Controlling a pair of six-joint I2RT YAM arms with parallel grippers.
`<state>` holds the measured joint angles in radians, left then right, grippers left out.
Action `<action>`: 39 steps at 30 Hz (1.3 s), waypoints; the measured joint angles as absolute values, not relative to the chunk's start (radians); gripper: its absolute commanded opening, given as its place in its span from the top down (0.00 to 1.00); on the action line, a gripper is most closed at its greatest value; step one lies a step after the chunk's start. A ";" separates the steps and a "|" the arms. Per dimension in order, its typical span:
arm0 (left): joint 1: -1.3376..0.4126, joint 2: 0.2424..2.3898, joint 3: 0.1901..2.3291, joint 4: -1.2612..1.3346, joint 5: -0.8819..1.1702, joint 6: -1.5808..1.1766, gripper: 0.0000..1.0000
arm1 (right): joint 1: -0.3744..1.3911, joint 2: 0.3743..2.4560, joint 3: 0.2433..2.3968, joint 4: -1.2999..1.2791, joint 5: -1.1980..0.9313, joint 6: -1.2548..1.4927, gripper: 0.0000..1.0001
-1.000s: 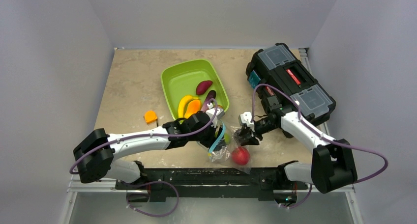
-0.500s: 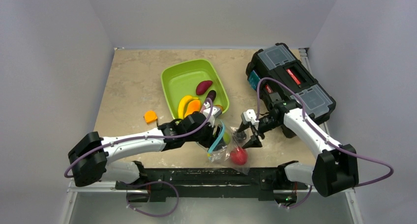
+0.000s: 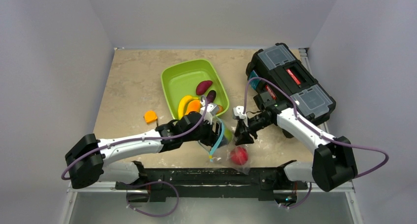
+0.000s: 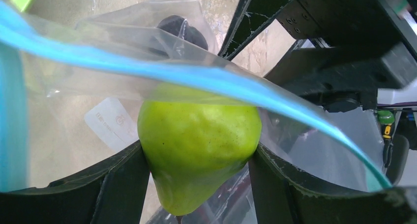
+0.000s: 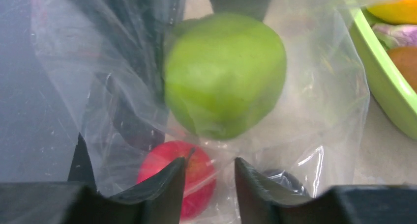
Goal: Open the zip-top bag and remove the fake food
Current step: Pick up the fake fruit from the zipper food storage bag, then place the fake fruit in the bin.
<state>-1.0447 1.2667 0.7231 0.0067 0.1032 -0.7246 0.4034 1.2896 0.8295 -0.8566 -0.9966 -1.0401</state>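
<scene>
Clearance past the zip strip (image 4: 216,79) is judged to be what the coming move turns on. The green pear (image 4: 199,126) is clamped between the fingers of the left pincer (image 4: 197,157), its narrow end pointed back toward the wrist, and the blue strip is seen draped across its top. The pear is thus placed at the mouth of the zip-top bag (image 5: 319,101), near the front of the bench (image 3: 133,86). The right pincer (image 5: 210,167) is poised against the film with a narrow gap, and no hold on it can be made out. Of the fake food, a red apple (image 3: 239,155) and a dark piece (image 4: 179,27) are seen inside the bag. The green tray (image 3: 184,79), just beyond and nearer the left arm, is loaded with a banana (image 3: 184,103), an orange piece (image 3: 193,106), a maroon piece (image 3: 203,87) and an eggplant (image 3: 210,96).
</scene>
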 measured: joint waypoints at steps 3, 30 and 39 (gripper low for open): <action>-1.044 1.235 0.696 0.023 0.092 -0.743 1.00 | 0.406 1.293 0.830 -0.818 -0.965 -0.992 0.99; -0.809 0.897 0.525 0.100 0.039 -1.101 1.00 | 0.356 1.143 0.749 -0.661 -0.873 -0.875 1.00; -0.544 0.986 0.675 -0.082 0.064 -1.103 1.00 | 0.313 1.106 0.727 -0.631 -0.860 -0.856 1.00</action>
<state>-0.5442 0.9859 0.6746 -0.0818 0.0635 -1.1027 0.3130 1.1061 0.7265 -0.6312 -0.8600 -0.8562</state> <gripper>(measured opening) 0.657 0.003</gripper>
